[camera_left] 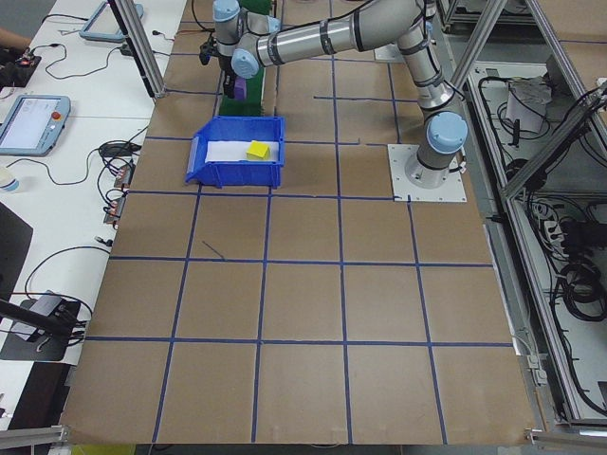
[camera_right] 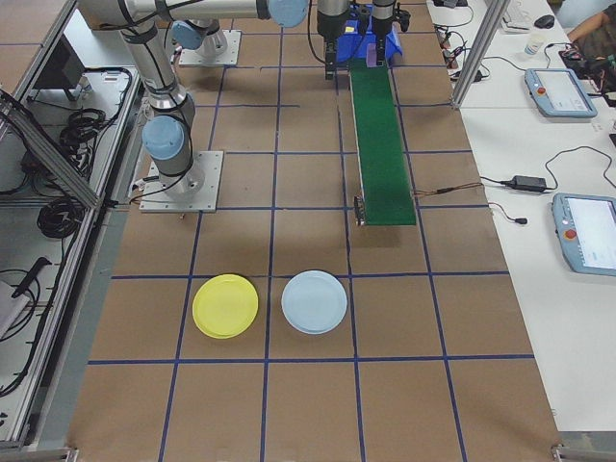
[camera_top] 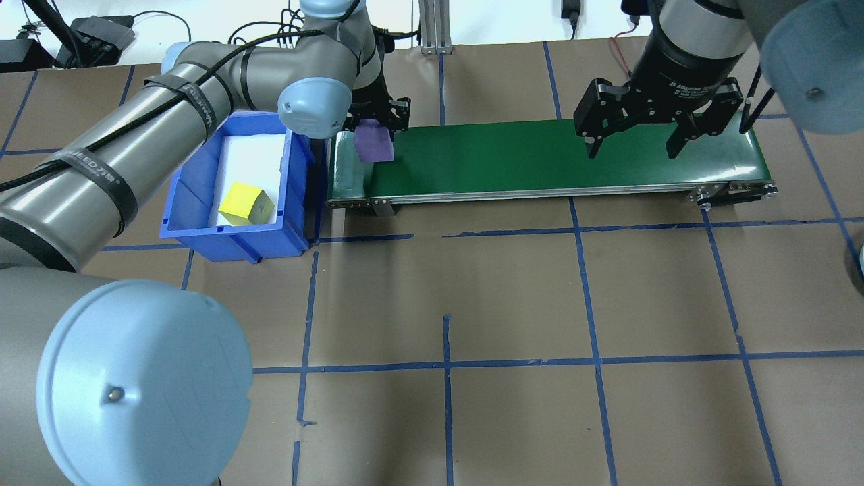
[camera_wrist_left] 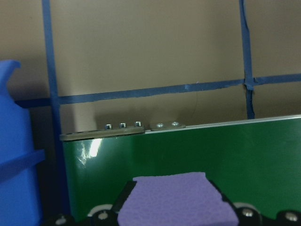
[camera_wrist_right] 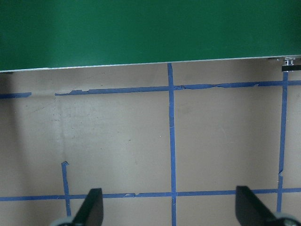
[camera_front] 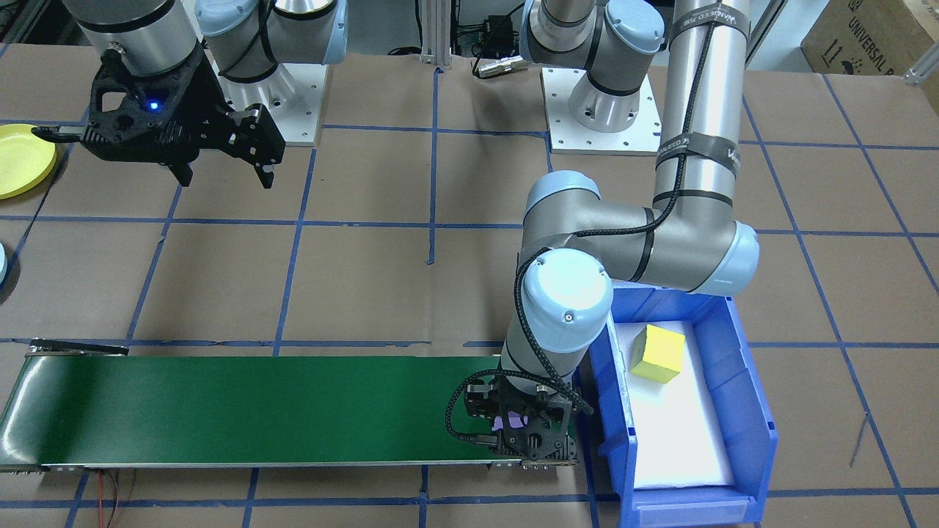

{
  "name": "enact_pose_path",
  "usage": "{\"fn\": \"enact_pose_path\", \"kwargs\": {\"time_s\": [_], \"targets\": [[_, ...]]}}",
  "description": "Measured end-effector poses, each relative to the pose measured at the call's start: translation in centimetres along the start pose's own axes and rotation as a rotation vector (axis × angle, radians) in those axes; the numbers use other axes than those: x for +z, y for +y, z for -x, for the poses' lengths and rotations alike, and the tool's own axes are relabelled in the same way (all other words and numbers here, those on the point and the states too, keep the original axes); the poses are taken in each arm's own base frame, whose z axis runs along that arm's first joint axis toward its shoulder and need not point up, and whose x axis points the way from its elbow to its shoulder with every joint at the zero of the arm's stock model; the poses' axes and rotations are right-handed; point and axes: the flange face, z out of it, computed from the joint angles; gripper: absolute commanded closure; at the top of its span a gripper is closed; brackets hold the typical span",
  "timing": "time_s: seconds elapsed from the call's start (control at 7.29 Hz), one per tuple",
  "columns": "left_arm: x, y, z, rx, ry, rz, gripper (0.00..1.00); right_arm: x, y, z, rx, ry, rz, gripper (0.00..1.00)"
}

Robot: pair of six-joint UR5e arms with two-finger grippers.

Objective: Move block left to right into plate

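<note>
- Brown paper-covered table [camera_top: 513, 304] carries a green conveyor belt [camera_top: 540, 158].
- Left gripper [camera_top: 375, 128] clamps the purple block [camera_top: 374, 144] over the belt's left end.
- Right gripper [camera_top: 631, 131] waits, jaws spread.
- Judged next: release onto the belt; the yellow plate [camera_right: 225, 305] lies well apart.

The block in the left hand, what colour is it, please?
Purple, clearest in the overhead exterior view.

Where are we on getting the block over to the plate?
Early stage. Done: the left pincer has the purple block clamped, at the green belt's near-bin end. In hand: setting it on the belt. Left: the open right pincer waits over the other end; the yellow plate is empty.
</note>
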Motion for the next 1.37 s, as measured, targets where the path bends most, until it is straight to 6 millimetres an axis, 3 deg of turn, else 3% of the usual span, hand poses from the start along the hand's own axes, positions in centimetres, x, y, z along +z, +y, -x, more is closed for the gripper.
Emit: {"fn": "enact_pose_path", "kwargs": {"time_s": [0.14, 0.27, 0.69, 0.82, 1.1, 1.23, 1.37], "targets": [[0.7, 0.8, -0.6, 0.005, 0.0, 0.006, 0.55, 0.0, 0.0, 0.0, 0.0, 0.001, 0.0, 0.0], [0.5, 1.1, -1.0, 0.01, 0.002, -0.001, 0.03, 0.0, 0.0, 0.0, 0.0, 0.001, 0.0, 0.0], [-1.3, 1.2, -1.3, 0.007, 0.01, -0.059, 0.0, 0.0, 0.0, 0.0, 0.0, 0.001, 0.0, 0.0], [-3.1, 1.1, -1.3, -0.001, 0.017, -0.091, 0.0, 0.0, 0.0, 0.0, 0.0, 0.001, 0.0, 0.0], [-9.5, 1.8, -1.1, -0.004, 0.031, -0.179, 0.0, 0.1, 0.0, -0.1, 0.001, 0.001, 0.001, 0.0], [-12.2, 2.2, 0.0, -0.013, 0.029, -0.197, 0.0, 0.1, 0.0, -0.1, 0.002, 0.002, 0.002, 0.0], [-13.9, 2.4, 2.7, -0.046, 0.019, -0.185, 0.0, 0.1, 0.0, -0.2, 0.002, 0.002, 0.004, 0.0]]}}
